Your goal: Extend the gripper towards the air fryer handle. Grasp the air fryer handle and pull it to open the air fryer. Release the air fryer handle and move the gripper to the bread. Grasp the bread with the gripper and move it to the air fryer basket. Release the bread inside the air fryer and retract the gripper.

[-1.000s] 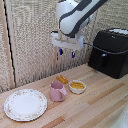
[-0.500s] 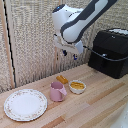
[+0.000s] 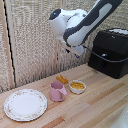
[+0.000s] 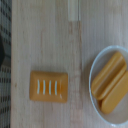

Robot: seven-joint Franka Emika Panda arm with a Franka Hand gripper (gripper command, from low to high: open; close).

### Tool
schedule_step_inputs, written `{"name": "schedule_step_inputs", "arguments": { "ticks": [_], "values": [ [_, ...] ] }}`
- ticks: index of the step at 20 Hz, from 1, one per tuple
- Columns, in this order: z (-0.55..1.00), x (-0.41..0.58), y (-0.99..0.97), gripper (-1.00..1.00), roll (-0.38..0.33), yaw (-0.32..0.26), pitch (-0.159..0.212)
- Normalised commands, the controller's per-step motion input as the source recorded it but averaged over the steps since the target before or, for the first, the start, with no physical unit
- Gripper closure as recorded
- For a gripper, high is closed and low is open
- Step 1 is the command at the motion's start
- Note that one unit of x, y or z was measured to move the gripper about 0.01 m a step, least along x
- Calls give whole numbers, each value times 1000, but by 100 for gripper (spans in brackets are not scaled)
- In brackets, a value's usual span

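While the bread [image 3: 62, 79] lay on the tabletop [image 3: 95, 102], the end effector [image 3: 76, 50] hovered above; its grip was perhaps hidden, unreadable.

In the exterior view the white and black arm [image 3: 92, 22] comes in from the upper right corner of the frame and slants down toward the upper middle, where its bulky white wrist housing bends over. The gripper [image 3: 77, 51] sits under that housing, just above the frame's centre, pointing downward; it is blurred and partly hidden, so how its fingers stand cannot be told. No fingers show in the wrist view.
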Motion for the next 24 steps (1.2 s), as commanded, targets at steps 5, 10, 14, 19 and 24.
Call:
{"name": "schedule_step_inputs", "arguments": {
  "ticks": [5,10,14,19,24],
  "values": [
    [-91,0,-87,-100,-375,53,-108],
    [-197,0,-134,-100,-375,61,-96],
    [-309,-1,-185,-100,-358,58,-98],
    [-493,-6,-216,-100,-246,36,-97],
    [-513,-3,-311,-100,-97,2,-80]
  ]
}}
